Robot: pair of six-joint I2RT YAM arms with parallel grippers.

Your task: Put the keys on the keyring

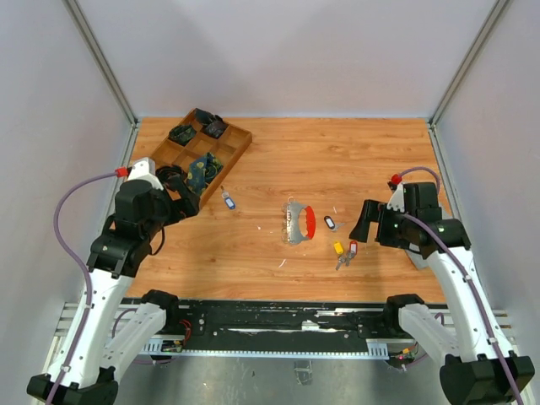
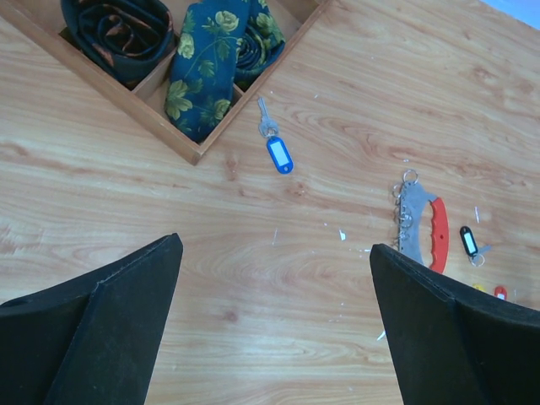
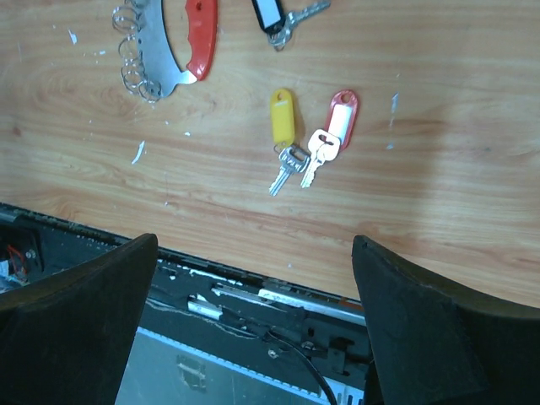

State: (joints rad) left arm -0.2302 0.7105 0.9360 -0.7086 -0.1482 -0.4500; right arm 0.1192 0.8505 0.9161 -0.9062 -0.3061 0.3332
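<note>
Nearest, a black metal rail runs along the edge of the smooth, wood-grain laminate table, which is flecked with small white chips. The right gripper hovers over the table with its broad matte-black fingers spread wide and gripping nothing. Just ahead of it, in line with the gap between the fingers and apart from both, lie two small silver metal keys, side by side and touching. One is on an oval yellow plastic tag, the other on a red plastic tag. Beyond them, to the left, the keyring lies flat: a curved silvery metal blade with a row of small wire loops and a curved red plastic grip. Near it is a black-tagged key. The left gripper is likewise spread and empty, well apart from the keyring, which lies ahead toward its right finger. Farther off, a blue-tagged key lies just beside a slatted wooden compartment tray holding rolled dark floral ties.
</note>
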